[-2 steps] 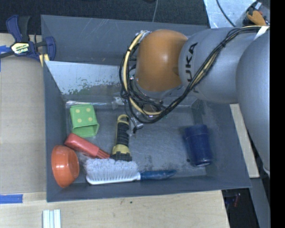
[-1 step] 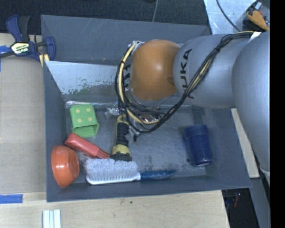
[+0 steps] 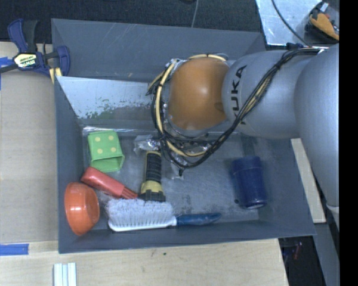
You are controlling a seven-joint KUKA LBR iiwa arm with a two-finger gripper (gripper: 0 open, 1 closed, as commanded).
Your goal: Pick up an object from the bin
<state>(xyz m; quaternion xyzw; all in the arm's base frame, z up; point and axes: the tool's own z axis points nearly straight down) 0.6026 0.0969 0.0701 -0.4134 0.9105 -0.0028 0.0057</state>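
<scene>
Inspecting the grey metal bin (image 3: 68,159), we find the pick not yet made. The gripper (image 3: 174,164) hangs low over the bin's middle, just beside a black ribbed tool with a yellow end (image 3: 152,174), in our judgement the likeliest candidate. We cannot tell whether the claw is apart or together. Grasp and lift remain.

Count:
- one such tool
- one green dimpled cube (image 3: 105,150)
- one orange-red bowl
- one red item with a ribbed end
- one white-bristled brush with a blue handle (image 3: 143,218)
- one dark blue cylinder (image 3: 248,182)
</scene>
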